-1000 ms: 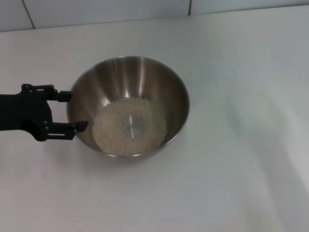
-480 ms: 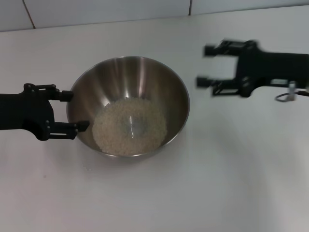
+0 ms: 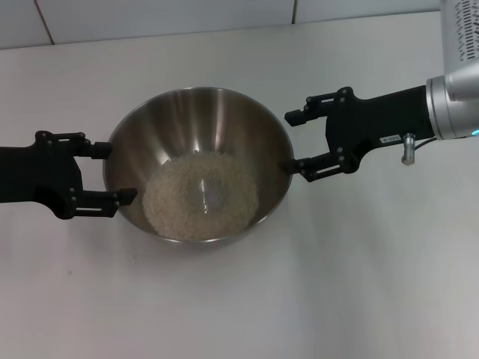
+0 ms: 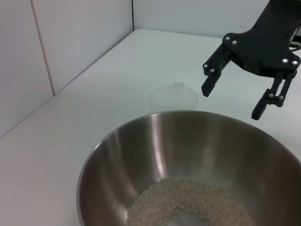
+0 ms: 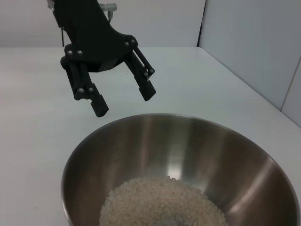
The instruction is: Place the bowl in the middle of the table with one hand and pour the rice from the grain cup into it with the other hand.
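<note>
White table: right claw just swung in, released, at bowl rim; left claw released opposite. Rice already in, pour looks done.

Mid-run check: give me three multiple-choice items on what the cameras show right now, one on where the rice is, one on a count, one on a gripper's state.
1. Where is the rice?
A. In the bowl
B. Spilled on the table
C. In the grain cup

2. How many grippers flank the bowl?
A. None
B. One
C. Two

3. What is the state of the right gripper?
A. Shut on the bowl's rim
B. Open, holding nothing
C. Shut on the cup

Answers:
1. A, the grains lie in a mass at the bowl's bottom.
2. C, the left gripper sits at one side of the bowl and the right gripper at the other.
3. B, its fingers are spread with nothing between them, and the cup stands apart on the table.
</note>
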You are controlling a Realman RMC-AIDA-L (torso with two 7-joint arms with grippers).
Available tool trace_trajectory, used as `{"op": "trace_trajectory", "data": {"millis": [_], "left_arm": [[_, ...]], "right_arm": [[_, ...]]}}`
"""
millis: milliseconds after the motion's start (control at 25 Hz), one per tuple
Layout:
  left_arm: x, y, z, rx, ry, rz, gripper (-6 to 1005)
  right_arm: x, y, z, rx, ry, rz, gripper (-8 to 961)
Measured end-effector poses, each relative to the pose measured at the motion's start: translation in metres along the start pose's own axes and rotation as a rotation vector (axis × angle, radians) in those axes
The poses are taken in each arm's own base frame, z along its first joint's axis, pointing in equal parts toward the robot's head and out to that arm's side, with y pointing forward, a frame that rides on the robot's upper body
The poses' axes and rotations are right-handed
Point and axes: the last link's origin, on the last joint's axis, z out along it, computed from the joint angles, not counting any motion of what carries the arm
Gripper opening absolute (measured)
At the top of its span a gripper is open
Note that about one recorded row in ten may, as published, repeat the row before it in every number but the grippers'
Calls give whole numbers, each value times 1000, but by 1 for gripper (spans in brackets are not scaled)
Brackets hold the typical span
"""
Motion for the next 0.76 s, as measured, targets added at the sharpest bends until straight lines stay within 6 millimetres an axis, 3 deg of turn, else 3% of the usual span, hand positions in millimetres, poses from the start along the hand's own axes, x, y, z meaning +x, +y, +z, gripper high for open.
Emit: {"op": "trace_trajectory", "data": {"millis": [760], "left_arm": [[1,0,0,-1,1,1,805]], "right_arm": [[1,1,3,13,1,6,766]]}}
